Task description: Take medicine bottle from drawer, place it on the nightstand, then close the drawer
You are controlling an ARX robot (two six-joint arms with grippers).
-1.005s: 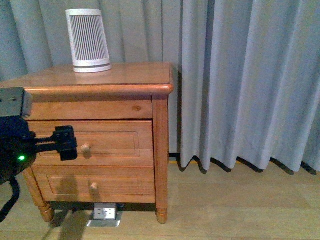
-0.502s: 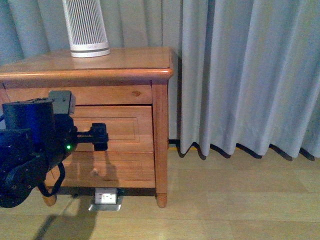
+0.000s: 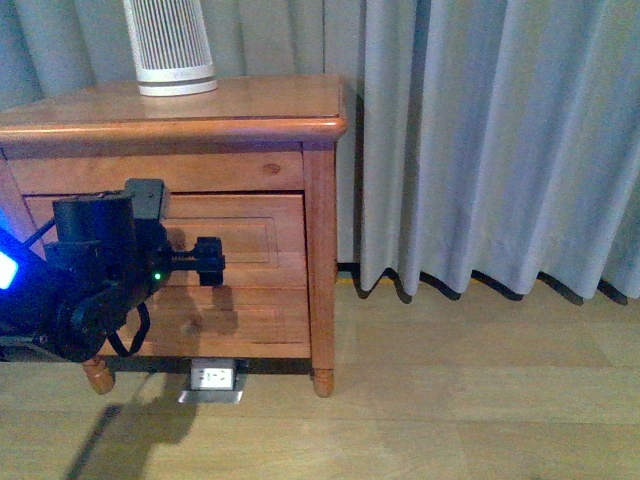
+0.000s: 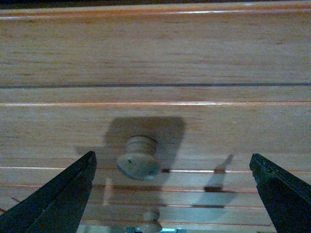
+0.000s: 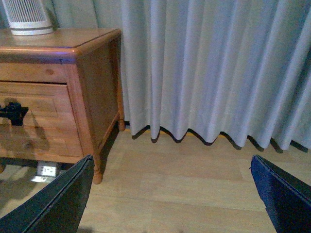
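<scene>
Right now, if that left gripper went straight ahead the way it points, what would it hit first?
Probably the knob on the drawer: it sits between the open jaws of the left gripper, slightly off-centre, with the drawer front right behind. How far off it is, I cannot tell.

My front camera faces the nightstand (image 3: 250, 105) from a little way back. My left wrist camera sits close to the drawer (image 4: 233, 126) front. My right wrist camera, farther off, shares the nightstand's corner and the curtain (image 5: 204, 68).

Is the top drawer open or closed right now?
Closed. The drawer front sits flush in the nightstand, with no inside showing. The left gripper is open, facing its knob.
</scene>
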